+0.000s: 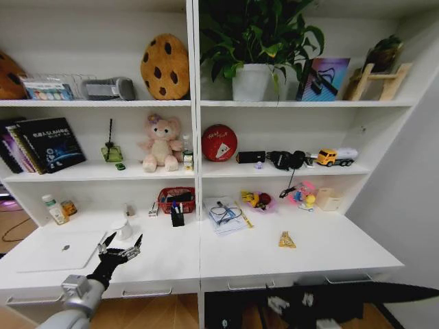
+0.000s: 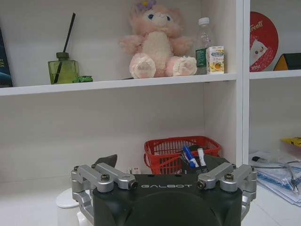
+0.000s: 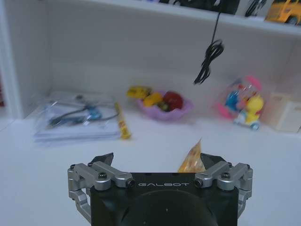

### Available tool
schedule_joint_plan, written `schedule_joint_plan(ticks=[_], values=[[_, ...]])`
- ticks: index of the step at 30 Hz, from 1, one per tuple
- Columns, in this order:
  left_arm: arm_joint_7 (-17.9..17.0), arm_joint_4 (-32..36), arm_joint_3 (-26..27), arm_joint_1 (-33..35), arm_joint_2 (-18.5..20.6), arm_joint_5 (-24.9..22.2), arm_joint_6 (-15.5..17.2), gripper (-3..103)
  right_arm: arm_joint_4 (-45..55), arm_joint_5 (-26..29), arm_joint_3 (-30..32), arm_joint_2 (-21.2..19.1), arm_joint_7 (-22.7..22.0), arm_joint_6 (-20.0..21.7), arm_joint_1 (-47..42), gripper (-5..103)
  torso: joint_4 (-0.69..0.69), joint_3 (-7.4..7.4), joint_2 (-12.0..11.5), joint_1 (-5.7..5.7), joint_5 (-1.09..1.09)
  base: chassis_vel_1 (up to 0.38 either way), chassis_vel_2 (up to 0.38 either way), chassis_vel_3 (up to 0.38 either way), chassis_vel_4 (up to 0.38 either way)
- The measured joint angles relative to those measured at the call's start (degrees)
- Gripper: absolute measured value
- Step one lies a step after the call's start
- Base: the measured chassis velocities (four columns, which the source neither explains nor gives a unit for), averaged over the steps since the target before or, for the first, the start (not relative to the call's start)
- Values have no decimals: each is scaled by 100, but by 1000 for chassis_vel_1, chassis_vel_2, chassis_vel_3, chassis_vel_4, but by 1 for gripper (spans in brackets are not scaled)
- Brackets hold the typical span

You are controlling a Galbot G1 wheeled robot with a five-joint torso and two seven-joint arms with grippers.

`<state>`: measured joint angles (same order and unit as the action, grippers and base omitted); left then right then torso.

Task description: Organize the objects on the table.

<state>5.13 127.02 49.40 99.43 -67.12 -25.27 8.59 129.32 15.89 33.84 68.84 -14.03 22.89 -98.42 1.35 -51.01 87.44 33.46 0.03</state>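
The silver laptop (image 1: 60, 249) lies flat on the white desk (image 1: 309, 250), just left of the left gripper (image 1: 121, 247), whose fingers are spread apart above the desktop. Ahead of that gripper stand a red basket (image 2: 181, 151) and a black holder of pens (image 2: 192, 157). The right gripper (image 3: 156, 162), also spread, hovers just short of a small yellow packet (image 3: 192, 161).

you're looking at a smooth, matt white table (image 1: 302, 250) with slim metal drawer handles. the laptop (image 1: 58, 251) lid has a flat silver metal look. the left gripper (image 1: 121, 245) pairs matt black plastic with brushed metal links. the basket (image 2: 176, 151) is glossy red plastic mesh. the bear (image 2: 157, 42) is fuzzy pink plush, and the snack packet (image 3: 192, 161) shines like foil.
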Motion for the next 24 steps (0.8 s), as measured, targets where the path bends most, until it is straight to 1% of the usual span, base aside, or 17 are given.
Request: schedule_joint_plan(ticks=[1,2,3,4,5,7,8,10,14,15,16,17,18,20,21,23,24], values=[[0,-1,0,0,0,0,0,100,-294,17,5,-76,-91,33,492,100,-2,0,-1,1,1,0,0,0,0],[0,-1,0,0,0,0,0,100,-294,17,5,-76,-91,33,492,100,-2,0,-1,1,1,0,0,0,0],[0,0,0,0,0,0,0,100,-688,23,3,-192,-171,77,1018,100,-3,-1,-1,2,2,0,0,0,0],[-2,0,0,0,0,0,0,100,-1412,51,-15,-404,-242,108,1738,100,-4,-2,-2,3,-2,0,0,0,0],[-2,0,0,0,0,0,0,100,-1412,51,-15,-404,-242,108,1738,100,-4,-2,-2,3,-2,0,0,0,0],[0,0,0,0,0,0,0,100,-2174,64,-64,-627,-248,104,2412,100,2,-2,-2,4,-2,0,0,0,0],[0,0,0,0,0,0,0,100,-2174,64,-64,-627,-248,104,2412,100,2,-2,-2,4,-2,0,0,0,0],[0,0,0,0,0,0,0,100,-2703,75,-107,-698,-282,102,2833,100,2,-1,-2,3,-3,0,0,0,0],[0,0,0,0,0,0,0,100,-3076,245,-120,-690,-279,109,3044,100,2,0,-1,2,-4,0,0,0,0],[0,0,0,0,0,0,0,100,-3239,375,-125,-656,-273,109,3098,102,2,0,-1,1,-5,0,0,0,0],[0,0,0,0,0,0,0,100,-3405,506,-152,-583,-280,108,3120,100,2,0,-1,2,-2,0,0,0,0],[0,0,0,0,0,0,0,100,-3405,506,-152,-583,-280,108,3120,100,2,0,-1,2,-2,0,0,0,0],[0,0,0,0,0,0,0,100,-3473,582,-165,-521,-294,106,3112,95,2,0,-1,2,-1,0,0,0,0],[0,0,0,0,0,0,0,100,-3512,677,-178,-459,-310,106,3088,95,2,0,-1,1,-2,0,0,0,0],[0,0,0,0,0,0,0,100,-3561,767,-194,-391,-318,107,3062,101,2,0,-1,1,-3,0,0,0,0],[0,0,0,0,0,0,0,100,-3705,758,-220,-278,-318,23,3067,95,2,0,-1,0,-2,0,0,0,0],[0,0,0,0,0,0,0,100,-3705,758,-220,-278,-318,23,3067,95,2,0,-1,0,-2,0,0,0,0]])
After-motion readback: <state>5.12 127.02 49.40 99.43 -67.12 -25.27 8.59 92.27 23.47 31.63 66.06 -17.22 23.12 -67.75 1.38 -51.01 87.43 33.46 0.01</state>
